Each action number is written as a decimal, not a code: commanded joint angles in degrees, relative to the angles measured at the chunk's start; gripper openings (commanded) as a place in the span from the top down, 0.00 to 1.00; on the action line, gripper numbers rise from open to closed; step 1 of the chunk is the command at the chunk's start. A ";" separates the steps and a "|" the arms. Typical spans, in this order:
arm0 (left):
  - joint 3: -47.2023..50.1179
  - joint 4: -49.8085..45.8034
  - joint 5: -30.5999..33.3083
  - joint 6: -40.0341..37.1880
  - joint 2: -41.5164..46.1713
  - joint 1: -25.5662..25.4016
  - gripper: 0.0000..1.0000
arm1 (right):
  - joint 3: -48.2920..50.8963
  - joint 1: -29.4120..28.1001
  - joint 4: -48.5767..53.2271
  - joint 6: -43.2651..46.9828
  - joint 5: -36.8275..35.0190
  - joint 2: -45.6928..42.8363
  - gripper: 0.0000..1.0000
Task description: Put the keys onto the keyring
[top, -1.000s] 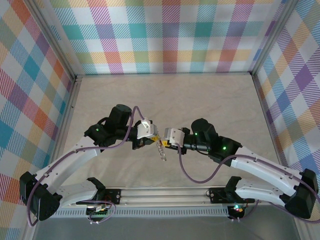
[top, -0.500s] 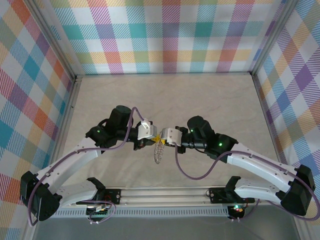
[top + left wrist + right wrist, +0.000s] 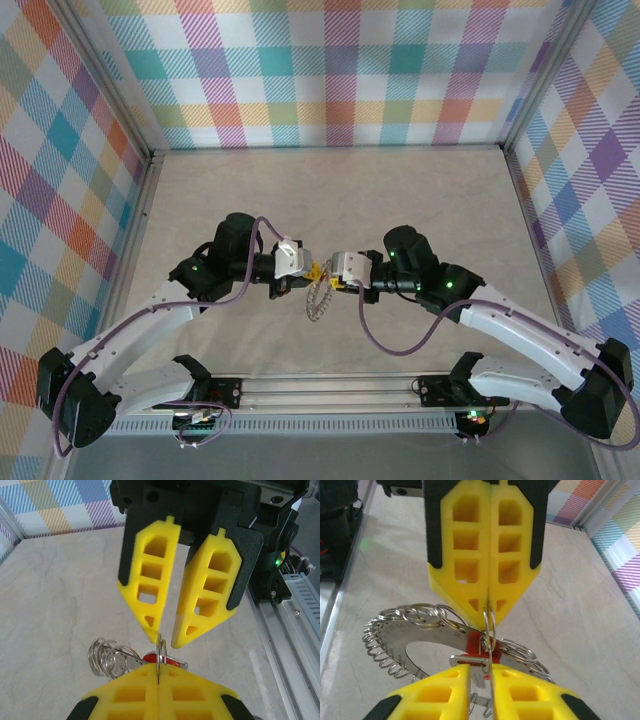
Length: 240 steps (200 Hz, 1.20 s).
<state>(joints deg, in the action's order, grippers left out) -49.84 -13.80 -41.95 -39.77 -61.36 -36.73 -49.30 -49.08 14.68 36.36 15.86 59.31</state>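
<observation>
Both grippers meet tip to tip over the near middle of the table [image 3: 420,200]. We see the left gripper [image 3: 489,611] pressed together, pinching a small split ring [image 3: 490,627] edge-on. We read the right gripper [image 3: 165,637] as narrowly spread, one finger either side of that ring, not clamping it. The keyring [image 3: 395,632] hangs just below the tips, clear of the table. A red part shows right beside the pinched ring, against the keyring's flat plate.
</observation>
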 commanded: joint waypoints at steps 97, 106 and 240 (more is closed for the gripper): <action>0.85 8.07 -4.25 4.57 0.04 -0.80 1.00 | -1.22 0.65 -0.57 -4.25 7.24 2.81 1.00; 1.39 9.36 -4.51 5.31 -0.12 -0.77 1.00 | -1.48 0.61 -0.37 -4.52 7.92 3.49 1.00; 2.49 10.99 -7.42 7.39 -1.23 -0.97 1.00 | 0.91 1.27 -0.11 -1.56 1.89 -4.44 0.69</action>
<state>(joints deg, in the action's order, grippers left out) -47.16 -5.61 -46.37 -32.71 -62.37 -36.73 -50.19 -47.70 15.90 33.91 17.67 57.25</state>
